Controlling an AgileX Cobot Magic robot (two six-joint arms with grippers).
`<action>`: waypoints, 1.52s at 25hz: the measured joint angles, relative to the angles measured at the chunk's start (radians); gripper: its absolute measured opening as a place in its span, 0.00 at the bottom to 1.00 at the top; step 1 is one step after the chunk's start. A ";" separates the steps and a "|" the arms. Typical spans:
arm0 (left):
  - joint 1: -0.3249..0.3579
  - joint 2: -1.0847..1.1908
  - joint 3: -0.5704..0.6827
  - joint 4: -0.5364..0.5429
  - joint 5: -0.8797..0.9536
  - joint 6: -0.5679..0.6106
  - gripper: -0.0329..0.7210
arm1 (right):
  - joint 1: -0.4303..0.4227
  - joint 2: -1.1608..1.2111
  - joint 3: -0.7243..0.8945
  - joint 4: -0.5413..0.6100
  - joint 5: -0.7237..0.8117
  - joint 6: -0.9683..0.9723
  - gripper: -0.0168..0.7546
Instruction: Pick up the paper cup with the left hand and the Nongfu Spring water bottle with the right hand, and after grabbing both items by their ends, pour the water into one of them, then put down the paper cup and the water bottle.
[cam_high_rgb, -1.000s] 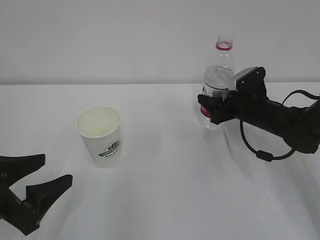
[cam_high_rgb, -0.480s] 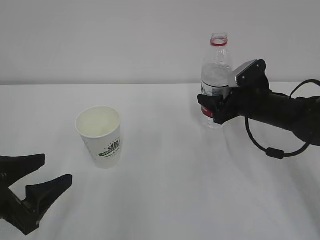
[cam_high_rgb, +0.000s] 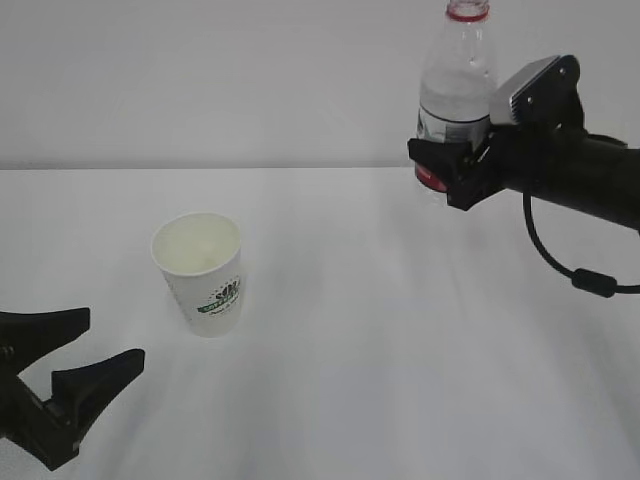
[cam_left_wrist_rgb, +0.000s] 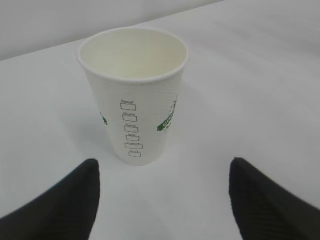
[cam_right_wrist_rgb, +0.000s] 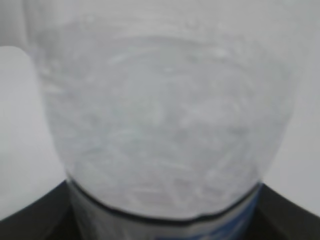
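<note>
The white paper cup (cam_high_rgb: 200, 275) with a green logo stands upright on the table, empty and cream inside. My left gripper (cam_high_rgb: 112, 338) rests open at the lower left, short of the cup and not touching it. In the left wrist view the paper cup (cam_left_wrist_rgb: 132, 95) stands just beyond my open left gripper (cam_left_wrist_rgb: 163, 170). My right gripper (cam_high_rgb: 440, 170) is shut on the lower body of the clear Nongfu Spring bottle (cam_high_rgb: 455, 90) and holds it upright above the table. The bottle (cam_right_wrist_rgb: 160, 115) fills the right wrist view, with the right gripper (cam_right_wrist_rgb: 160, 222) at its sides. Water can be made out.
The white table (cam_high_rgb: 350, 350) stretches back to a plain grey wall. A black cable (cam_high_rgb: 590, 282) loops down from the right arm above the table's right side.
My right gripper has lifted the bottle off the table, up and slightly to the right. The left gripper and the cup have not moved.
</note>
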 joint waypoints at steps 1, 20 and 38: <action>0.000 0.000 0.000 0.000 0.000 0.000 0.82 | 0.000 -0.028 0.005 -0.002 0.011 0.004 0.66; 0.000 0.000 0.000 0.035 0.000 0.000 0.82 | 0.000 -0.283 0.101 -0.327 0.135 0.300 0.66; 0.000 0.000 0.000 0.058 0.000 0.000 0.82 | 0.000 -0.387 0.349 -0.236 0.080 0.223 0.66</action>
